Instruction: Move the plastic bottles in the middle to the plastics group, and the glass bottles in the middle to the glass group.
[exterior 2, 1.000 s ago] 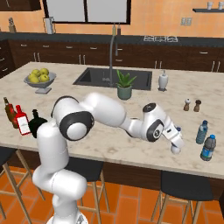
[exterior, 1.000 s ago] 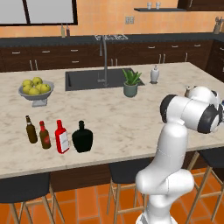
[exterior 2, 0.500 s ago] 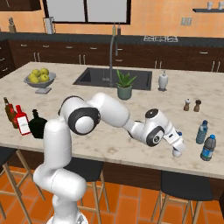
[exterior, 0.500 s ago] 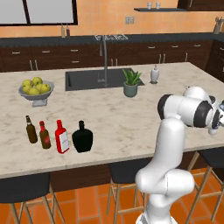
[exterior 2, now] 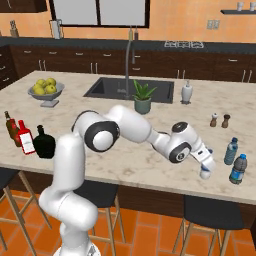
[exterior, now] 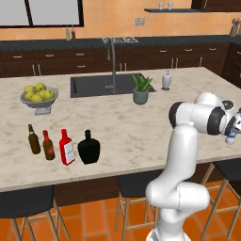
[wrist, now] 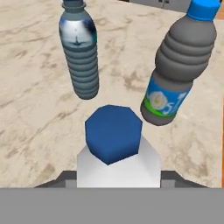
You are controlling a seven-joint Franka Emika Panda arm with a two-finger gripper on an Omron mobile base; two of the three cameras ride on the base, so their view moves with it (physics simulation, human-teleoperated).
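- The gripper (exterior 2: pixel 205 169) hung over the counter's (exterior 2: pixel 125 150) near edge, far to the right of the sink (exterior 2: pixel 129 88) as the right base view showed it, the arm stretched low across the marble.
- Its fingers (wrist: pixel 171 177) sat close against both sides of the small water bottle (wrist: pixel 113 139), narrowed to the bottle's width, with the pale body and blue top between them.
- From the left base view that small water bottle (exterior: pixel 230 138) showed at the gripper (exterior: pixel 231 135), right of the sink and nearer the front edge.
- I could not tell whether the bottle's base touched the marble.
- Two larger bottles stood still farther right of the sink: a teal-blue bottle (exterior 2: pixel 230 151) and a grey blue-capped bottle (exterior 2: pixel 238 169).
- In the hand view these two rose just beyond the held one, apart from it.
- Left of the sink, towards the front edge, stood a row: slim brown bottle (exterior: pixel 33 139), small dark-red bottle (exterior: pixel 48 145), flat red bottle (exterior: pixel 67 147), squat black bottle (exterior: pixel 88 148).
- A potted plant (exterior: pixel 141 89) stood just in front of the sink.
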